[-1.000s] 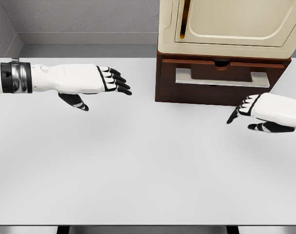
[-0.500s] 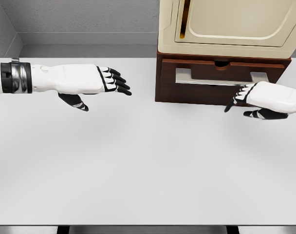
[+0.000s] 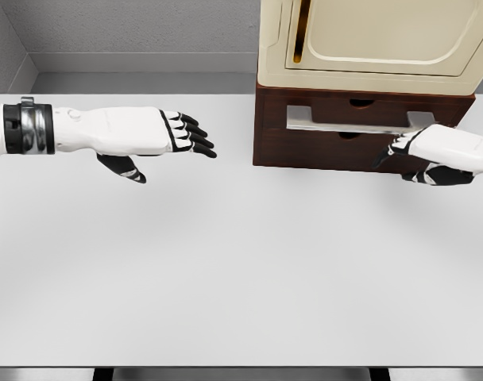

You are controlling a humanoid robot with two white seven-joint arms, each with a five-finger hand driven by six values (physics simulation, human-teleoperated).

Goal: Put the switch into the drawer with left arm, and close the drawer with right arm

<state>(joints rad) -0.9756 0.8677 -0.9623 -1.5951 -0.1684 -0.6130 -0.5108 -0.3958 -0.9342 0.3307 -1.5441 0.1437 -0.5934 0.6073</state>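
Drawer (image 3: 361,119) now further in, right hand (image 3: 432,152) loose-fingered against it; left hand (image 3: 158,135) released.

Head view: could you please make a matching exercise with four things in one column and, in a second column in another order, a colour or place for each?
Things:
1. left hand
2. right hand
3. drawer
4. cabinet

Descriptions:
A. cream, standing on top of the brown unit
B. at the drawer front, on its right part
C. dark brown with a silver handle bar
D. open, over the bare table, far from the drawer

Pairs: 1-D, 2-B, 3-C, 4-A
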